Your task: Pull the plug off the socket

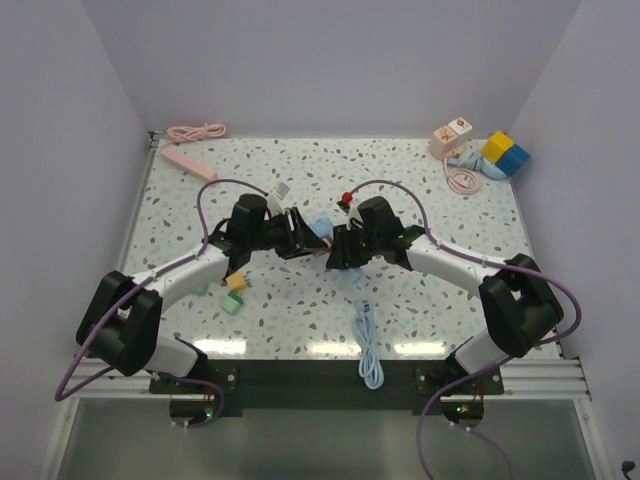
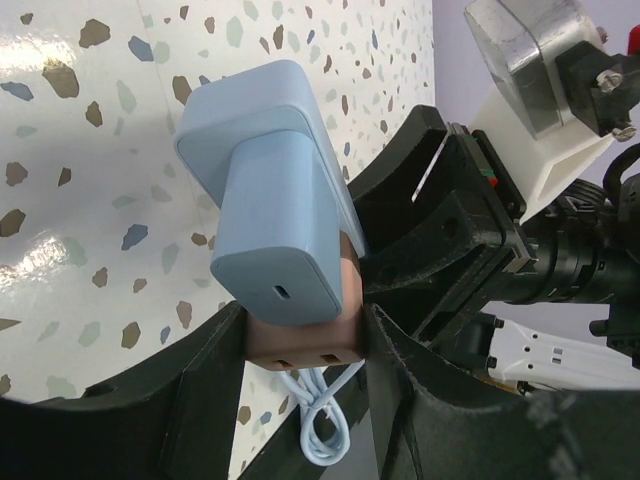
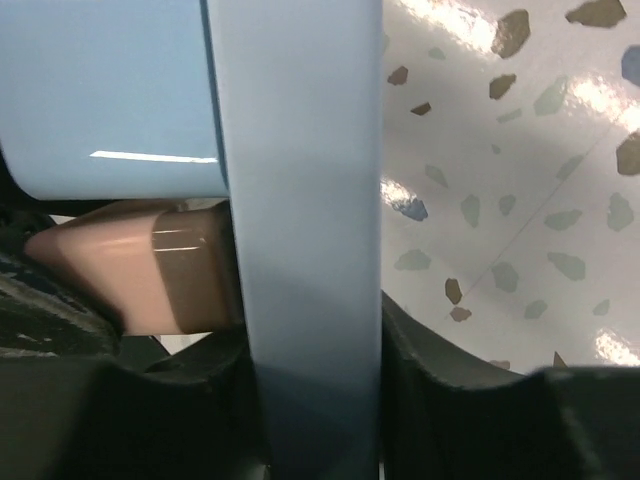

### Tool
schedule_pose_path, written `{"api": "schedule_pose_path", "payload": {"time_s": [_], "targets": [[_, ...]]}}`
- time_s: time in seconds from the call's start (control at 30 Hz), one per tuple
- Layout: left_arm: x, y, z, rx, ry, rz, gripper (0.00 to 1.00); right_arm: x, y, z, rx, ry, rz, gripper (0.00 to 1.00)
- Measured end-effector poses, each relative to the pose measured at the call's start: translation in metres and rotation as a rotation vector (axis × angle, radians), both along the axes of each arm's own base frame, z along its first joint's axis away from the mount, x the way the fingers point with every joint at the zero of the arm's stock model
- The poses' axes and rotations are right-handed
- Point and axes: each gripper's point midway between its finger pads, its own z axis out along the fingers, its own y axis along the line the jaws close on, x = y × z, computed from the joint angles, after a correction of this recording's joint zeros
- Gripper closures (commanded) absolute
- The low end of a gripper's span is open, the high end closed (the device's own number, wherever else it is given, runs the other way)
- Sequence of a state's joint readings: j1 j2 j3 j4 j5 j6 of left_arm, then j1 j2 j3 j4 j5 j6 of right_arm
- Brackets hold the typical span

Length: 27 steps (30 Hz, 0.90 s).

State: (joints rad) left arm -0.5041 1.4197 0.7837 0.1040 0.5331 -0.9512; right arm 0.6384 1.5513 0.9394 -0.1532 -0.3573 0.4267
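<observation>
Left gripper [image 2: 300, 362] is clamped tight on the pink plug [image 2: 298, 340], and the right gripper [image 3: 312, 400] is pinched on the flat edge of the blue socket [image 3: 300, 200]. The plug looks seated on the socket, tho the seam's mostly hidden so can't swear to it. The pair's over the middle of the speckled table [image 1: 440, 200] between both arms, with the white cable [image 1: 368, 345] trailing to the near edge.

Blue socket [image 3: 300, 250]: very near and blurred in the right wrist view, cut by the top and bottom edges.
Pink plug [image 2: 300, 348]: both sides are covered by the left fingers [image 2: 160, 410].
White cable [image 2: 320, 430]: a bundle of loops shows under the socket.
Blocks [image 1: 236, 284]: partly under the left arm [image 1: 190, 270], too small to tell.
</observation>
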Motion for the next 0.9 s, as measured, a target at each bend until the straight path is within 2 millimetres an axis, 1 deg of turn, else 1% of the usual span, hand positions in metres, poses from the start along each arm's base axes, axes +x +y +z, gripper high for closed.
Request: {"api": "schedule_pose_path", "payload": {"time_s": [0.03,0.07,0.1,0.13,0.3,0.37,0.47,0.6,0.7,0.73,0.8,0.87,0.9], "targets": [[-0.001,0.000,0.000,-0.001,0.002,-0.007,1.00,-0.001,-0.001,-0.001,-0.008,0.004,0.000,0.71],[-0.001,0.000,0.000,0.000,0.001,-0.007,1.00,-0.001,-0.002,-0.002,-0.013,0.006,0.000,0.87],[-0.001,0.000,-0.001,-0.001,0.001,-0.007,1.00,-0.002,-0.002,-0.003,-0.014,0.006,0.003,0.95],[-0.001,-0.001,0.000,-0.002,0.001,-0.008,1.00,-0.003,-0.002,-0.003,-0.016,0.013,-0.003,1.00],[0.001,-0.001,-0.002,0.000,-0.009,-0.008,1.00,-0.001,-0.003,-0.005,-0.022,0.026,-0.043,1.00],[0.005,-0.001,-0.005,0.002,-0.021,0.001,1.00,0.002,-0.004,-0.008,-0.031,0.042,-0.088,1.00],[0.007,0.000,-0.020,0.000,-0.029,0.021,1.00,0.003,-0.005,-0.022,-0.049,0.092,-0.169,1.00],[-0.001,0.003,-0.045,-0.002,-0.003,0.045,1.00,-0.009,-0.005,-0.046,-0.034,0.186,-0.241,1.00],[-0.007,0.006,-0.051,-0.014,0.000,0.050,1.00,-0.018,-0.004,-0.053,-0.001,0.224,-0.260,1.00],[-0.012,0.011,-0.049,-0.023,0.000,0.049,1.00,-0.013,-0.010,-0.056,-0.018,0.220,-0.305,1.00],[-0.017,0.022,-0.041,-0.038,-0.011,0.058,1.00,-0.001,-0.033,-0.063,-0.055,0.215,-0.403,1.00],[-0.016,0.032,-0.025,-0.060,-0.052,0.070,1.00,0.010,-0.052,-0.065,-0.086,0.201,-0.475,1.00],[-0.012,0.039,-0.013,-0.075,-0.087,0.081,1.00,0.015,-0.059,-0.063,-0.096,0.188,-0.502,1.00]]}}
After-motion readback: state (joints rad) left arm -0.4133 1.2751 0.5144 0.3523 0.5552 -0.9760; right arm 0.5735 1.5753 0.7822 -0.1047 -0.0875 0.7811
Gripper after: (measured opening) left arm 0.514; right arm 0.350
